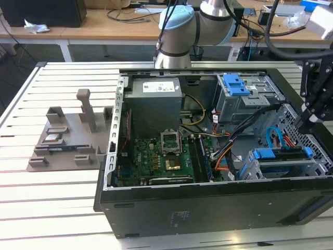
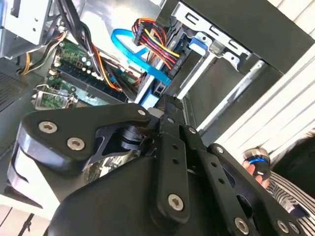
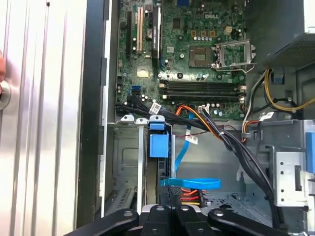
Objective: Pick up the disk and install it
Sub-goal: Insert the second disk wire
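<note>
The disk sits edge-on in the drive cage at the front corner of the open computer case, on the exterior view's right. Just its blue carrier rails and a dark edge show. In the first wrist view its blue latch tab stands at the cage mouth. In the second wrist view a blue rail shows beside the cage frame. My gripper hangs just above the cage's right end. Its black fingers are pressed together with nothing between them, pointing down at the disk's edge. Contact with the disk cannot be judged.
A blue data cable and an orange-red power bundle loop beside the cage. The motherboard and grey power supply fill the case's left half. A grey fixture stands on the slatted table. A person's hand holds a button nearby.
</note>
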{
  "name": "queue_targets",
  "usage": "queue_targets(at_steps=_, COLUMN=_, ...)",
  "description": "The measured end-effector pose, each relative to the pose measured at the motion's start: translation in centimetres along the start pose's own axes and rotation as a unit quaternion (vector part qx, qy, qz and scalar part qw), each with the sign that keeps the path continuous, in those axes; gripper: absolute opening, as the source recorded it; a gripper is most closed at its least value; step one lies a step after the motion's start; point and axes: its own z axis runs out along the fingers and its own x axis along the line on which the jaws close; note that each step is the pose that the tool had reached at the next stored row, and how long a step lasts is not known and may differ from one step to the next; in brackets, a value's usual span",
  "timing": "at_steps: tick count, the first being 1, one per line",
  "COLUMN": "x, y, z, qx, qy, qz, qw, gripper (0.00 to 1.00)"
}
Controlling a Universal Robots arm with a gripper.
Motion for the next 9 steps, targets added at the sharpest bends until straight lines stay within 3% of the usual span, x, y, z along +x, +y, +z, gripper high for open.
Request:
queue_targets(at_steps=6, x=0.03, y=0.23, z=-2.55, qx=0.0, qy=0.0, qz=0.0, qw=1.0, gripper=0.11)
queue_targets(at_steps=9, x=0.04, y=0.3, z=-3.42, qx=0.0, qy=0.0, qz=0.0, qw=1.0, gripper=0.11)
